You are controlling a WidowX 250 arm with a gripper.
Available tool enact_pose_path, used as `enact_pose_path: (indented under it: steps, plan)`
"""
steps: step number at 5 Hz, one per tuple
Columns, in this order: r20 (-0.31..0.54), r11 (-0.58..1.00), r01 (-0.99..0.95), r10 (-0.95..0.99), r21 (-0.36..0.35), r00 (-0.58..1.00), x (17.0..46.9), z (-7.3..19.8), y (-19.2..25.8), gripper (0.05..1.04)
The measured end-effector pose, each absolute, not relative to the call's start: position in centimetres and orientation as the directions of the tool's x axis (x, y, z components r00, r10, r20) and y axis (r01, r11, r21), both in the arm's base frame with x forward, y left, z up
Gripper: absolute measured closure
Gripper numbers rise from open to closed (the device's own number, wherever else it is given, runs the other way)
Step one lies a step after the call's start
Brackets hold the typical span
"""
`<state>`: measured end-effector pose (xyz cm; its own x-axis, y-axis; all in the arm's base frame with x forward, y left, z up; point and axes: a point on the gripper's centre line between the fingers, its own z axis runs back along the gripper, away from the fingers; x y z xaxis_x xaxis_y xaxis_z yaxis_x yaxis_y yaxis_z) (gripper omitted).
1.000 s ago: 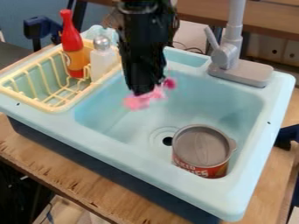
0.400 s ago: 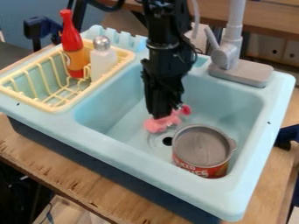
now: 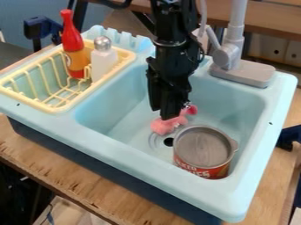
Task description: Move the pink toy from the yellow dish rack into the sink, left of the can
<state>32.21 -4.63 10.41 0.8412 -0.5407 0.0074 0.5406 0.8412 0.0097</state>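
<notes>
Left of the basin (image 3: 132, 122) I have the rack (image 3: 57, 109), bottle (image 3: 75, 49) and shaker (image 3: 104, 62) standing in it; behind, rightward, the faucet (image 3: 241, 74); within the basin, the toy (image 3: 165, 125) and, front right, the can (image 3: 202, 147).

The sink (image 3: 139, 158) is pale blue, the rack (image 3: 57, 107) cream-yellow, the bottle (image 3: 73, 41) red and orange, the toy (image 3: 164, 126) pink.

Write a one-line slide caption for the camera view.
Black gripper at a small pink object in a light-blue toy sink, beside a lidded can.
</notes>
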Motion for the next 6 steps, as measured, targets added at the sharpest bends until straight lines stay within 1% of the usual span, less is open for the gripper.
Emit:
enact_pose_path:
  steps: [1,2,3,4,5,6]
  plan:
    - [0.007,0.857,0.514,-0.515,0.037,0.857,31.3,12.4,-4.9,0.162]
    - [0.052,0.857,0.506,-0.512,0.098,0.857,30.2,15.8,-5.3,0.078]
    - [-0.034,0.833,0.553,-0.552,0.034,0.833,28.3,17.8,-5.6,0.083]
    - [-0.035,0.861,0.507,-0.506,0.03,0.862,26.4,19.6,-4.7,0.083]
    - [-0.027,0.933,0.358,-0.357,0.034,0.934,25.2,19.3,-1.8,0.083]
    - [-0.027,0.942,0.329,-0.328,0.063,0.944,24.5,19.9,-1.0,0.083]
